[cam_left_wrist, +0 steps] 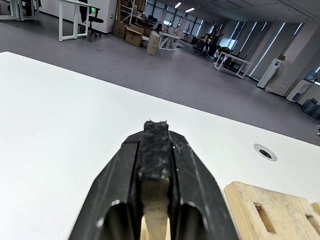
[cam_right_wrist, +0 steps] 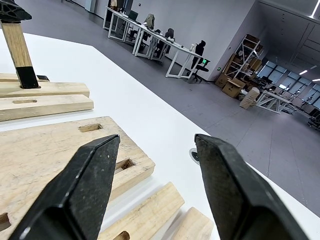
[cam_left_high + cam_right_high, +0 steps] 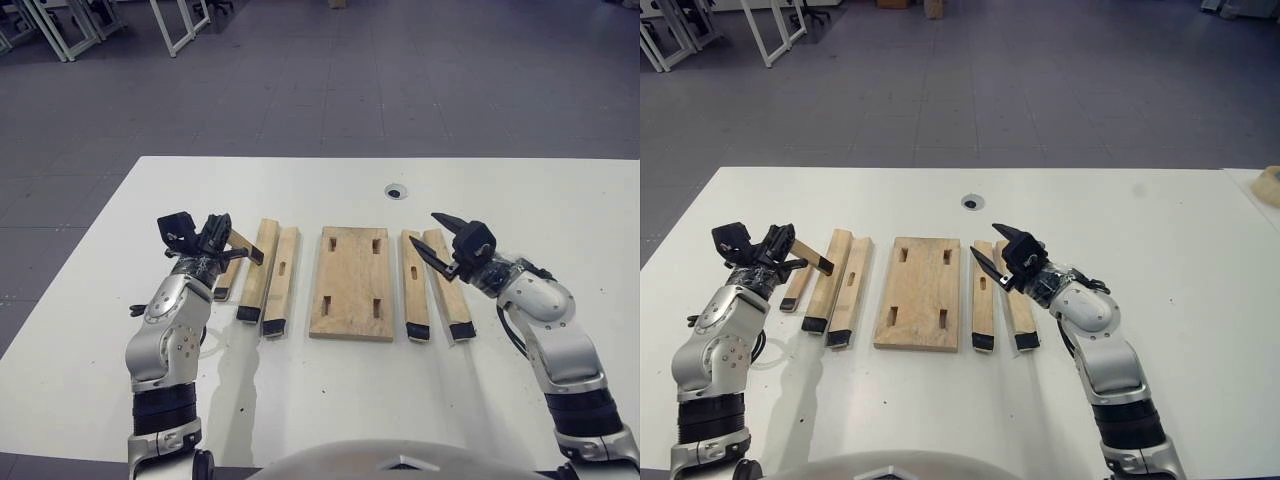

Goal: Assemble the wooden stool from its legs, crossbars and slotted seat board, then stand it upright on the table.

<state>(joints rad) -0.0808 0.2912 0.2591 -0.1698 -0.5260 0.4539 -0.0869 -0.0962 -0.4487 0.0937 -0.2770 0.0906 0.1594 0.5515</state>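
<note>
The slotted seat board lies flat at the table's middle. Two legs with black ends lie side by side to its left, and two more legs to its right. My left gripper hovers over the left legs, shut on a short crossbar with a black tip that points toward the board. Under it another crossbar rests on the table. My right gripper is open above the far ends of the right legs, holding nothing. In the right wrist view its fingers frame the white table and leg ends.
A round cable hole sits in the white table beyond the board. A tan object lies at the table's far right edge. Open tabletop stretches in front of the parts and behind them.
</note>
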